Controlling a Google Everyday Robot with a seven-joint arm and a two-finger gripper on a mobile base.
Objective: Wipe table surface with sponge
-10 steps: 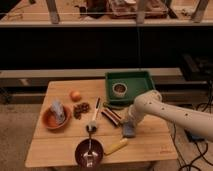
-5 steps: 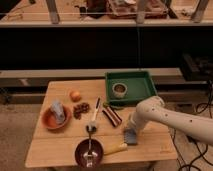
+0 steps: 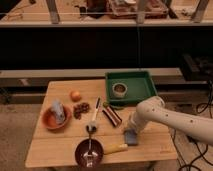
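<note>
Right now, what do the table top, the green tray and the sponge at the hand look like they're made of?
The table looks like pale wood with a matte finish and faint lengthwise streaks. The green tray is probably plastic, going by its uniform colour and smooth moulded rim. The sponge is likely soft foam, bluish-grey and dull. The hand sits right on top of it, near the table's front right.

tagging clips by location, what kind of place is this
Probably a robotics lab or workshop: a cluttered metal-framed bench behind, loose cables on the floor at right, and a wooden table set with mixed items. The gripper is low over the sponge near the table's front right.
</note>
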